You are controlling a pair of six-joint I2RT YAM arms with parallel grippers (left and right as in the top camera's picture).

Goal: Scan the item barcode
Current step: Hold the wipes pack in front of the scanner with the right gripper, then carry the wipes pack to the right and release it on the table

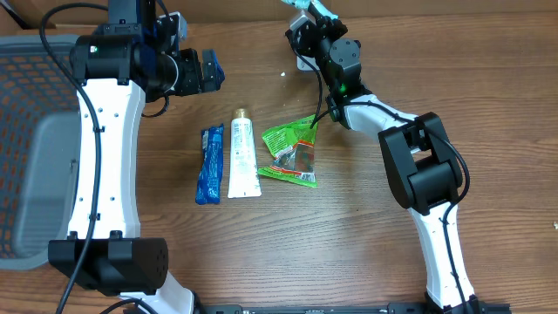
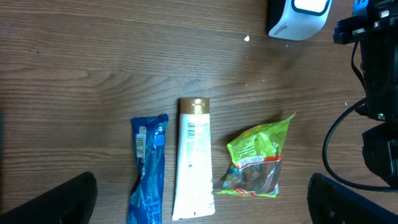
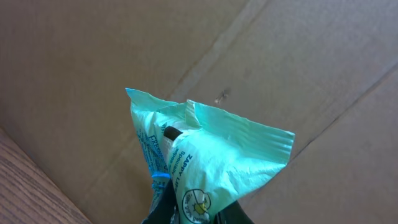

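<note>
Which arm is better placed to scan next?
Right. Its gripper is shut on a teal packet, raised near the white scanner. The left gripper is open and empty, farther from the scanner, so it would first have to pick something up.

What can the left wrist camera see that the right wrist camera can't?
Only the left wrist view shows three things lying side by side: a blue packet, a white tube with a gold cap and a green snack bag, plus the white scanner at the top edge. Only the right wrist view shows a mint-green packet pinched in the right gripper, with brown cardboard behind it. Both show the wooden table, just a corner of it in the right wrist view.
</note>
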